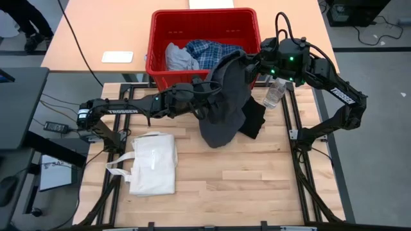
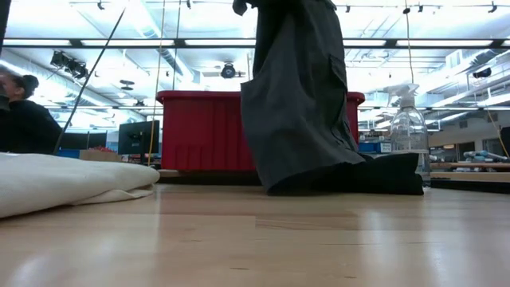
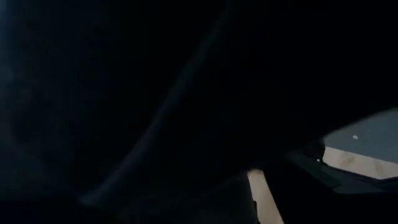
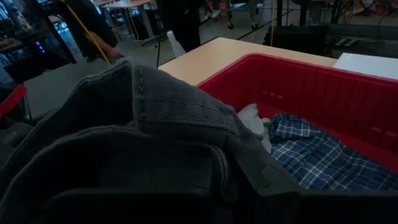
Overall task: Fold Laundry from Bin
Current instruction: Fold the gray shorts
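My right gripper [image 1: 252,62] holds a dark grey garment [image 1: 225,102] up by the red bin's [image 1: 156,38] near right corner. The garment hangs as a long drape in the low view [image 2: 299,96]. My left gripper [image 1: 207,106] reaches from the table's left and is buried in the drape's side; dark cloth fills its wrist view [image 3: 155,93]. A blue-and-white plaid shirt [image 1: 209,51] and a light grey piece [image 1: 180,58] lie in the bin. A black garment [image 1: 255,120] lies on the table beside the drape. My right gripper is shut on the dark grey garment near a stitched, ribbed edge [image 4: 161,106] at its top. The cloth lies over the fingers and hides the place of contact. The garment hangs below the gripper, and its lower end [image 2: 319,179] rests bunched on the table.
A cream tote bag [image 1: 153,162] lies at the table's near left. A clear spray bottle [image 1: 273,95] stands right of the hanging garment, near the black garment. A person [image 2: 20,119] sits beyond the table at the left of the low view. Bare wood lies toward the near edge.
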`<state>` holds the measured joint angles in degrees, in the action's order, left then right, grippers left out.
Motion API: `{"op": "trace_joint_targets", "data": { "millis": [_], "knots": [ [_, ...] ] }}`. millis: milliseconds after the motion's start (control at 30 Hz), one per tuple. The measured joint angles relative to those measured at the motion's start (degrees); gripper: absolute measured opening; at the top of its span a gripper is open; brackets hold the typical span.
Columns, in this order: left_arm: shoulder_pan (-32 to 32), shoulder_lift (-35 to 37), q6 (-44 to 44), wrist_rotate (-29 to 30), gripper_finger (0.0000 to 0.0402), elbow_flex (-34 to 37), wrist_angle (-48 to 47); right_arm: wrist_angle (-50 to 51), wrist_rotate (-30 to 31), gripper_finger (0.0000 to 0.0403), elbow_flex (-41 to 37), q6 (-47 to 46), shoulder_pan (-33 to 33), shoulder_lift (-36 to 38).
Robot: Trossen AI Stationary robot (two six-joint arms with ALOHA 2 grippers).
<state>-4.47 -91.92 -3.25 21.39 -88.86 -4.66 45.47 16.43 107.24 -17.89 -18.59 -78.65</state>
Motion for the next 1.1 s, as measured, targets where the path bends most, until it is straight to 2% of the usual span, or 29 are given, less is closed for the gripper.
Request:
{"op": "trace_joint_targets", "data": {
  "millis": [433,867,1100],
  "knots": [
    [-1.0,0.0,0.04,-0.15,0.0151,0.0,1.04,0.75,-0.02,0.0032,0.0,0.0,0.0,0.0],
    [-1.18,0.65,0.38,-0.22,0.001,0.0,0.83,2.4,-1.22,0.0032,0.0,0.0,0.13,0.0],
    [-1.27,4.02,4.47,0.66,0.0029,0.04,-1.1,6.27,-2.88,0.0032,0.0,2.93,0.5,0.0]
  ]
}}
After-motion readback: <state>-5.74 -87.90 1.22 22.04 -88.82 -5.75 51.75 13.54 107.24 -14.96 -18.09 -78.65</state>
